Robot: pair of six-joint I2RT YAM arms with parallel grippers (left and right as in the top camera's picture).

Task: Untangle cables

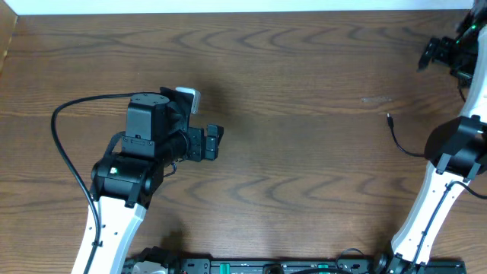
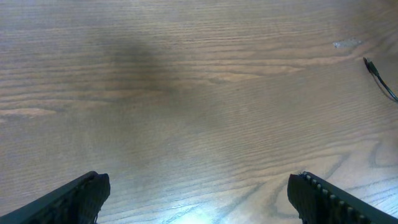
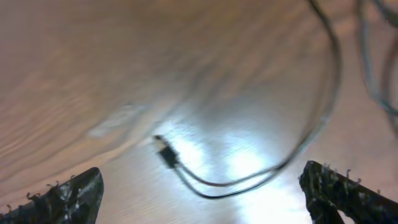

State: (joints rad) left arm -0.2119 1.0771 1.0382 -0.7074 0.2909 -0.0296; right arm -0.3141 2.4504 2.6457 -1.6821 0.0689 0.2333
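We see one thin black cable [image 1: 398, 144] curving at the frame's right, its small plug [image 3: 166, 154] bare; the left jaws and right jaws stand apart, empty.

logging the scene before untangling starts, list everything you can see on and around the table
table: one, brown wood grain, fills all views
black cable: one, thin, right side of the table; its free plug points toward the back edge, the other end runs under the right arm
blurred strand: one, colour unclear, top right of the right wrist view
pale smudge: one, whitish, on the table just above the plug
left arm: one, white and black, left of centre, with a thick black arm cable looping off to its left
right arm: one, white and black, right edge
left gripper: one, black, open, empty
right gripper: one, black, open, empty, above the plug
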